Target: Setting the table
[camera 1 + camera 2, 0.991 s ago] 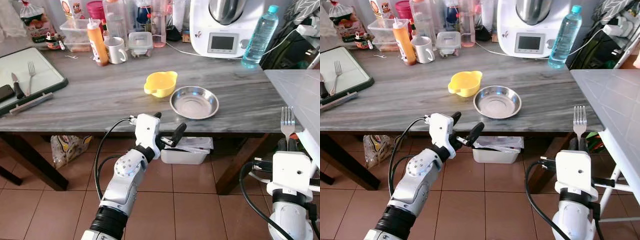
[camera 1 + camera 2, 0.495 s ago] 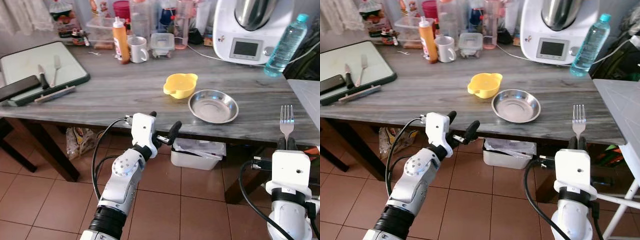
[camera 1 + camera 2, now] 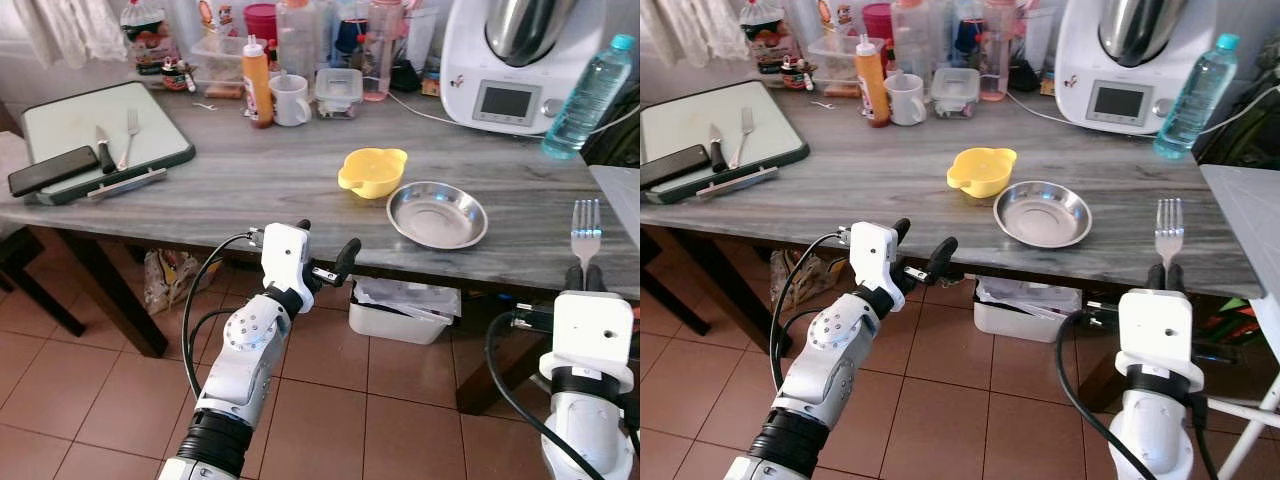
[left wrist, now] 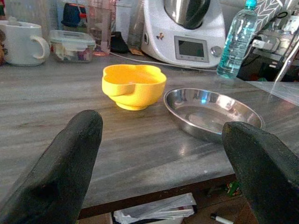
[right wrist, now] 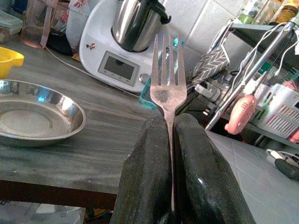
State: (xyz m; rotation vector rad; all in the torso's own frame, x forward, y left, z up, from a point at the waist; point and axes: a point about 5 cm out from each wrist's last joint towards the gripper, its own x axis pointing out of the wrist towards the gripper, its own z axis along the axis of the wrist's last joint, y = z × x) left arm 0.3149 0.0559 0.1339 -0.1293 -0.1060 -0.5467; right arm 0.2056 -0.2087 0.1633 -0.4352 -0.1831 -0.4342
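Carrying step: right gripper (image 3: 1162, 270) fingers clamped on upright fork (image 3: 1167, 228); left gripper (image 3: 323, 245) spread, empty. Next, lay fork beside steel plate (image 3: 437, 213) near surface's front edge.

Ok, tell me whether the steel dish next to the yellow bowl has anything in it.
Empty. The steel dish shows only its bare, shiny bottom in the head views and in the left wrist view, beside the yellow bowl.
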